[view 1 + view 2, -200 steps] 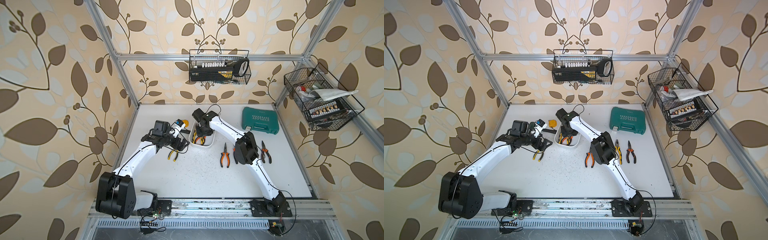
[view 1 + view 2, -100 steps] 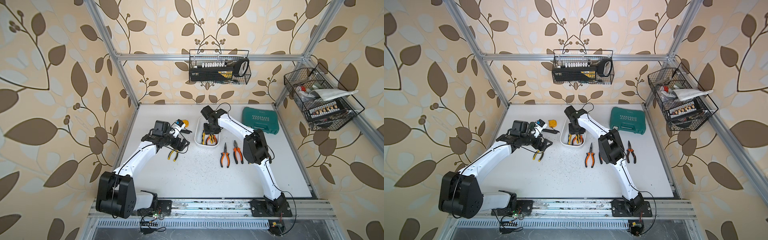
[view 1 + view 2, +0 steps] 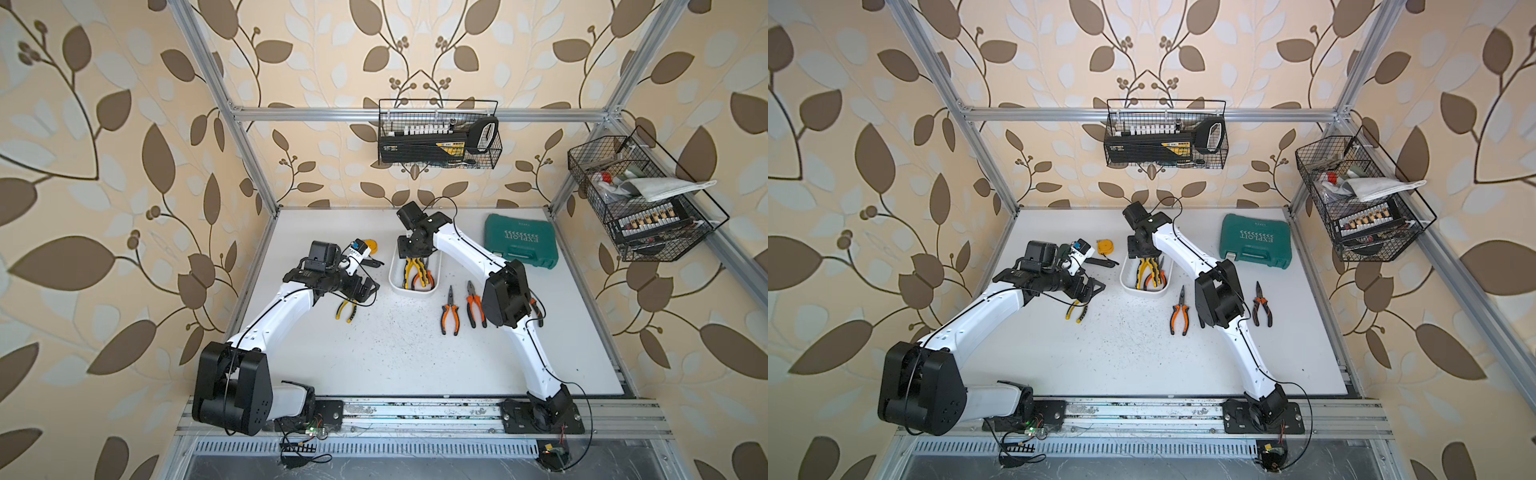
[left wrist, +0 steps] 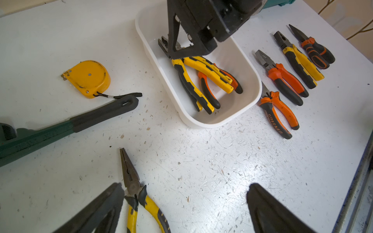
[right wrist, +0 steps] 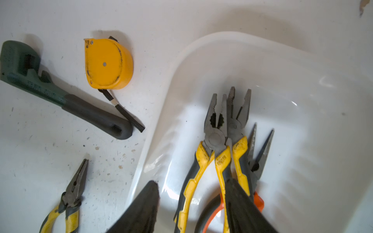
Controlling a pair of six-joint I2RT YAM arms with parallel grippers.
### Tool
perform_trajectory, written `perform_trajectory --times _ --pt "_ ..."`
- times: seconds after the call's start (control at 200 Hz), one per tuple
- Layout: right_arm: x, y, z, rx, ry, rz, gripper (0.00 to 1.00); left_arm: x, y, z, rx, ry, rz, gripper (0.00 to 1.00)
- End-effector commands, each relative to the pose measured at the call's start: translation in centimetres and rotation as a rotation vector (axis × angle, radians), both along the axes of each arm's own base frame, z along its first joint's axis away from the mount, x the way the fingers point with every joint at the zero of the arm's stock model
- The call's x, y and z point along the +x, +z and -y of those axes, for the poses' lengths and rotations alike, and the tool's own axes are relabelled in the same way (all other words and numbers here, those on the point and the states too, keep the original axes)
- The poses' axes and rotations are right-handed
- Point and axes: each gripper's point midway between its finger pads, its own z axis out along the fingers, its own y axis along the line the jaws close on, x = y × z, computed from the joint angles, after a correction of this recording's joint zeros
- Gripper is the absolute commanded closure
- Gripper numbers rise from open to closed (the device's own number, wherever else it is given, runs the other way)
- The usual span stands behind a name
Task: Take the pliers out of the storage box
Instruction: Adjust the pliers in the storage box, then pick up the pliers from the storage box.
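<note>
Over the box, right gripper hangs, jaws apart, astride yellow pliers; three pliers lie inside. Step: next pick. Next move likely calls for lowering and closing on one pair alone; left gripper gapes, empty.

The walls are tan with big brown leaves. The table is white with tiny dark specks. The box is white. The pliers in it have yellow-and-black and orange-and-black handles and grey noses. The tape measure is yellow, the wrench dark green, the case teal.
</note>
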Motion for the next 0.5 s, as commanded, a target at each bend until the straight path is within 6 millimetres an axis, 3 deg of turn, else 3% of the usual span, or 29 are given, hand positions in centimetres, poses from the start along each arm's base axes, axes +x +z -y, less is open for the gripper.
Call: perform_trajectory --times 0.0,0.235,0.495 --pt "0.6 -2.5 0.9 -0.064 0.004 -0.025 0.44 0.6 1.3 -0.1 -0.012 0.001 0.026 0.01" --pt "2.2 -4.1 1.3 -0.161 0.042 0.028 0.45 0.6 1.5 -0.1 -0.01 -0.001 0.029 0.01" --pt "0.8 -6.1 1.4 -0.266 0.116 -0.01 0.46 0.5 1.4 -0.3 -0.005 0.002 0.031 0.01"
